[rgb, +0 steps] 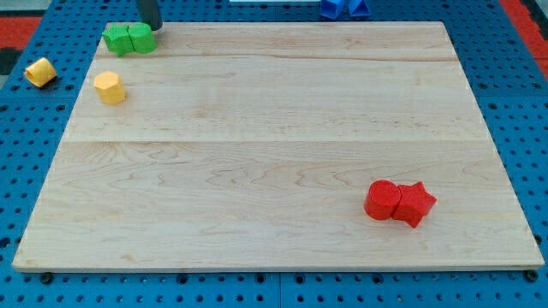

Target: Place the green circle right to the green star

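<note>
Camera view, green circle (142,38) touching right of green star (117,39), my tip (152,28) beside circle, tool grasping nothing.

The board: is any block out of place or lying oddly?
Yes. One yellow block lies off the board, on the blue pegboard at the view's left, tipped on its side. My tip stands just behind the green circle.

Straight dark rod (151,14), plain, cylindrical
</note>
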You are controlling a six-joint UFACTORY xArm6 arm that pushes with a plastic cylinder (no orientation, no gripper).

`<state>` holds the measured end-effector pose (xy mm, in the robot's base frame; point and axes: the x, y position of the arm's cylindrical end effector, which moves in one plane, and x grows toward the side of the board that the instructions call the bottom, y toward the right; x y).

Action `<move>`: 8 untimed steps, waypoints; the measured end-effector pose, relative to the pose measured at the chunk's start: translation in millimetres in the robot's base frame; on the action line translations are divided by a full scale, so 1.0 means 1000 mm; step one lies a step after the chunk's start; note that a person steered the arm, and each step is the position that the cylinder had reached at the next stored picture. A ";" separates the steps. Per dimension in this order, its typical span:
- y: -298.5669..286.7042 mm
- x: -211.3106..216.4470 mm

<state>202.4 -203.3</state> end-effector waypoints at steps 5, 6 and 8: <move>0.077 0.033; 0.077 0.033; 0.073 0.052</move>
<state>253.9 -129.9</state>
